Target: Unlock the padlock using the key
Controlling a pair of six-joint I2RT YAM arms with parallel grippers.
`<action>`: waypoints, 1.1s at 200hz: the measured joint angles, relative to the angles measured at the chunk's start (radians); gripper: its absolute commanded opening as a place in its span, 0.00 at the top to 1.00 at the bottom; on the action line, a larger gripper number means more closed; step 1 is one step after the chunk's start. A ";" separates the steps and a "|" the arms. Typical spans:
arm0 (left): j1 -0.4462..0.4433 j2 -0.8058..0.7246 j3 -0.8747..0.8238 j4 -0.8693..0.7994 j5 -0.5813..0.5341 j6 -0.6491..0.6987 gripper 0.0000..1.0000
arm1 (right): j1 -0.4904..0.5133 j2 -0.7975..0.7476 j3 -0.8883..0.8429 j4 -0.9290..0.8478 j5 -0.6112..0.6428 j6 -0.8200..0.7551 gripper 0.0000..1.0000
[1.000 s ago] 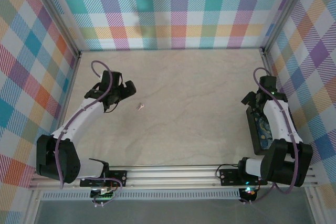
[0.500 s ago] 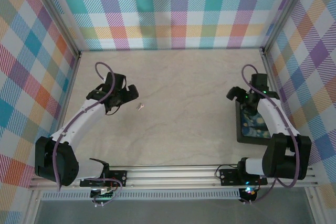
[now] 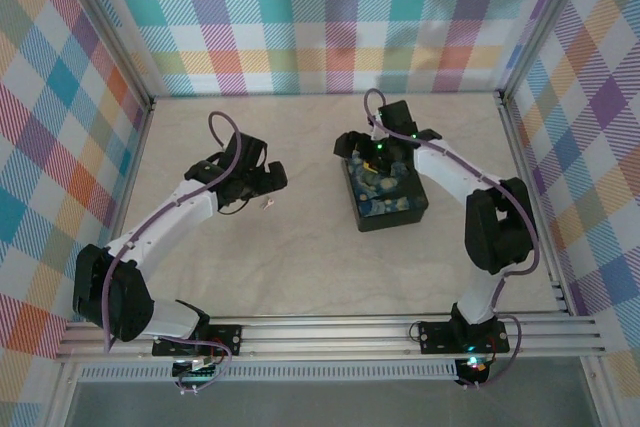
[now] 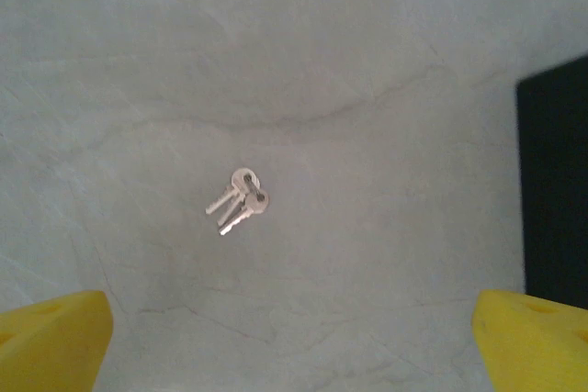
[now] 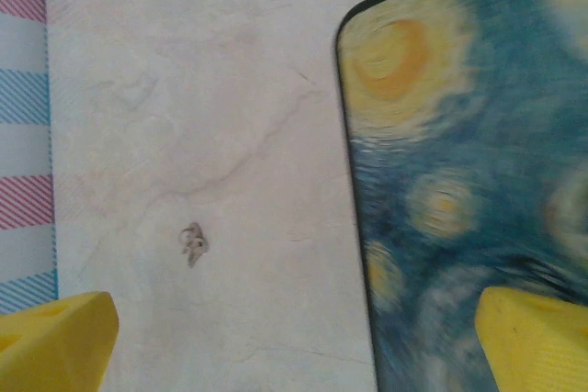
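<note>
Key [image 4: 239, 200] position first: the small silvery piece, ringed together with a second one, lies flat on the pale bench [image 3: 300, 267], apart from everything else and just ahead of your left hand [image 3: 262, 183]. That hand is released — its yellow fingertips [image 4: 50, 341] stand wide apart with nothing between them. Your right hand [image 3: 380, 152] hangs over the far end of the blue-and-yellow painted tin [image 3: 388, 197], spread wide and grasping nothing. The tin sits mid-bench, well to the right of the key — its dark edge shows at the right of the left wrist view.
</note>
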 measured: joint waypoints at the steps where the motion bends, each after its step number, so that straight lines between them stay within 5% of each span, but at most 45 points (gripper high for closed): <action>1: -0.001 0.000 0.000 -0.002 0.001 -0.001 0.00 | -0.001 -0.001 0.005 -0.005 0.003 -0.002 0.00; 30: -0.001 0.003 -0.009 -0.038 0.032 -0.009 0.00 | -0.069 -0.072 0.015 -0.097 0.062 -0.049 0.00; 75: -0.015 -0.001 -0.085 -0.032 0.159 -0.019 0.00 | -0.289 -0.233 -0.203 -0.168 0.150 -0.149 0.00; 114: -0.027 -0.001 -0.082 -0.028 0.210 -0.023 0.00 | -0.285 -0.243 -0.339 -0.171 0.079 -0.192 0.00; 167: -0.081 0.015 -0.013 -0.009 0.243 -0.064 0.00 | -0.136 -0.320 -0.412 -0.122 -0.004 -0.156 0.00; 220: -0.085 0.167 0.132 -0.018 0.189 -0.100 0.00 | 0.222 -0.365 -0.473 0.037 -0.066 0.002 0.00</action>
